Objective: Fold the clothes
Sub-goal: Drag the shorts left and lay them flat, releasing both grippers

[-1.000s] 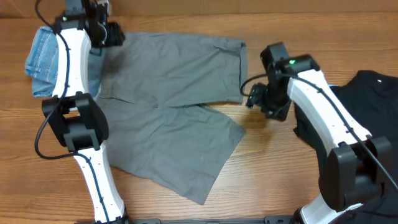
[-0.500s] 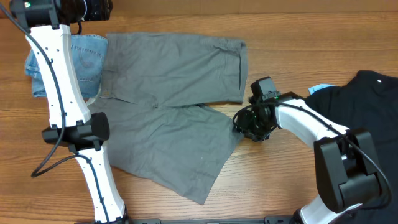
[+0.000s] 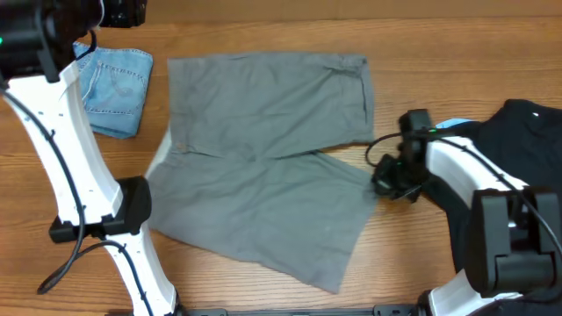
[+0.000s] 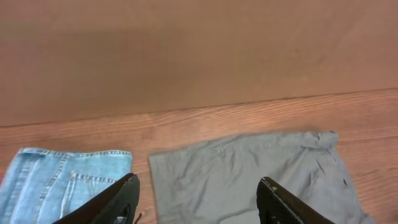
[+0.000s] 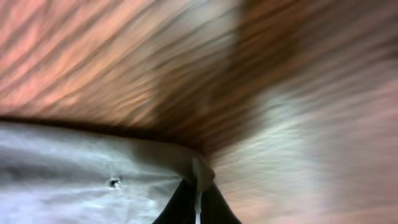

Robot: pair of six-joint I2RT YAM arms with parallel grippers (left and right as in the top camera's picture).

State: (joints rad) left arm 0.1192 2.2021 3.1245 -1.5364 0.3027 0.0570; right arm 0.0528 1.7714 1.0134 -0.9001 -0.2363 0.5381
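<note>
The grey-olive shorts (image 3: 263, 167) lie spread flat on the wooden table, waistband to the left and both legs pointing right. My right gripper (image 3: 385, 184) is low at the right corner of the nearer leg. In the right wrist view the right gripper (image 5: 198, 198) is shut on a pinched fold of the shorts' edge (image 5: 93, 180). My left gripper (image 4: 198, 183) is open and holds nothing. It hangs high above the far left corner of the shorts (image 4: 249, 177), apart from them.
A folded light-blue denim garment (image 3: 114, 88) lies at the far left, also seen in the left wrist view (image 4: 56, 183). A black garment (image 3: 518, 140) lies at the right under the right arm. The left arm (image 3: 53, 132) stands along the left side.
The right gripper went down to the nearer leg's corner, shut on it and pulled the shorts to the right. The left gripper rose off the waistband towards the far left, uncovering the denim.
</note>
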